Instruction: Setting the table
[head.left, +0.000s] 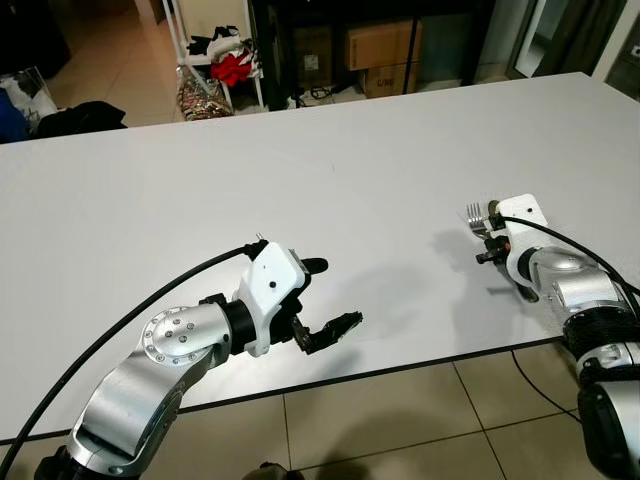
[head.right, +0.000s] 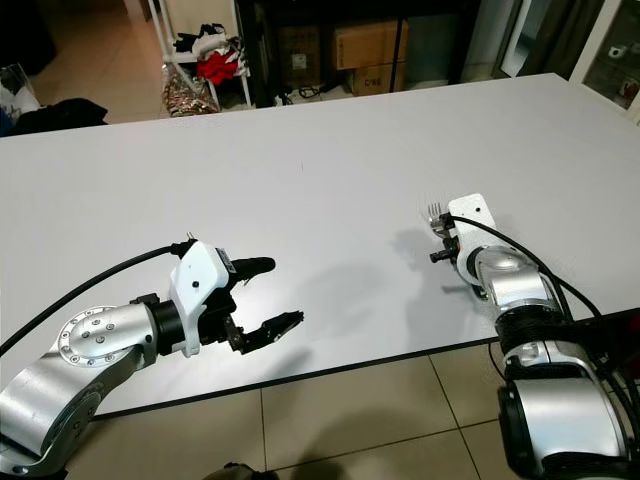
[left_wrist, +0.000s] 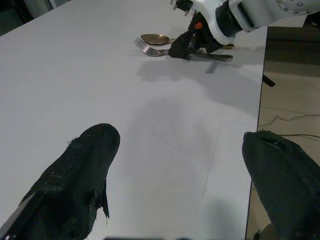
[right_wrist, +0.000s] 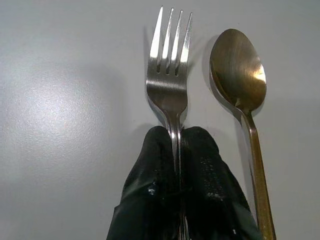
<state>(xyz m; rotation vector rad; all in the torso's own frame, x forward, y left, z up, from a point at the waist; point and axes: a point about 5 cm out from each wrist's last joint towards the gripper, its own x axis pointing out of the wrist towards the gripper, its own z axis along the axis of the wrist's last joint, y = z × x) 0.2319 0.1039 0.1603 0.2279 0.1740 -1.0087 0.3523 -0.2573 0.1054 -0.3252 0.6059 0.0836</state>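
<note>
A silver fork (right_wrist: 170, 75) lies flat on the white table (head.left: 300, 170), close to the front right edge. Its handle is pinched by my right gripper (right_wrist: 178, 137), which is shut on it. A bronze spoon (right_wrist: 237, 65) lies parallel beside the fork, apart from the fingers. From the head, the fork's tines (head.left: 474, 213) poke out past the right wrist. My left gripper (head.left: 338, 293) hovers open over the table's front edge at the left, with nothing between its fingers. In the left wrist view the fork (left_wrist: 147, 49) and spoon (left_wrist: 155, 38) lie far ahead.
The table's front edge (head.left: 400, 365) runs just under both arms, with tiled floor (head.left: 420, 420) below. Beyond the far edge stand a white rack of clothes (head.left: 215, 60), cardboard boxes (head.left: 380, 45) and a dark bag (head.left: 80, 115).
</note>
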